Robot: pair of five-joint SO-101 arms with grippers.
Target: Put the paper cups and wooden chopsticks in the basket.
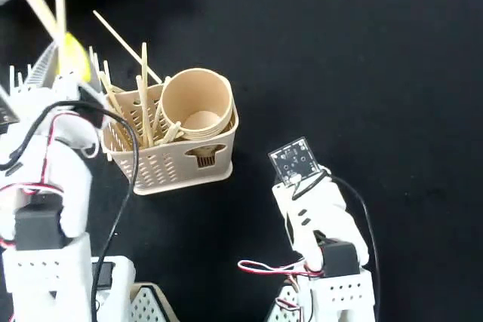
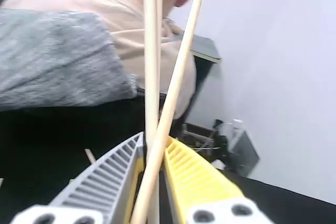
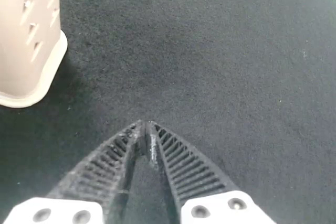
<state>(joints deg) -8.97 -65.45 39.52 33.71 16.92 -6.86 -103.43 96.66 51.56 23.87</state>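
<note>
A beige slotted basket [image 1: 181, 162] stands left of the table's middle. Stacked paper cups [image 1: 196, 102] sit in it, with several wooden chopsticks [image 1: 145, 103] leaning in its left half. My left gripper [image 1: 69, 58], with one yellow finger, is raised at the far left beside the basket, shut on wooden chopsticks [image 1: 45, 1] that point up past the table's back edge. In the left wrist view the chopsticks [image 2: 152, 77] cross between the grey and yellow fingers [image 2: 184, 171]. My right gripper [image 3: 144, 128] is shut and holds nothing, low over bare cloth to the right of the basket [image 3: 31, 35].
Black cloth [image 1: 362, 81] covers the table, with open room to the right and behind the basket. The right arm [image 1: 317, 224] sits folded near the front edge. A person in beige with a grey sleeve [image 2: 58, 56] is beyond the table's far left corner.
</note>
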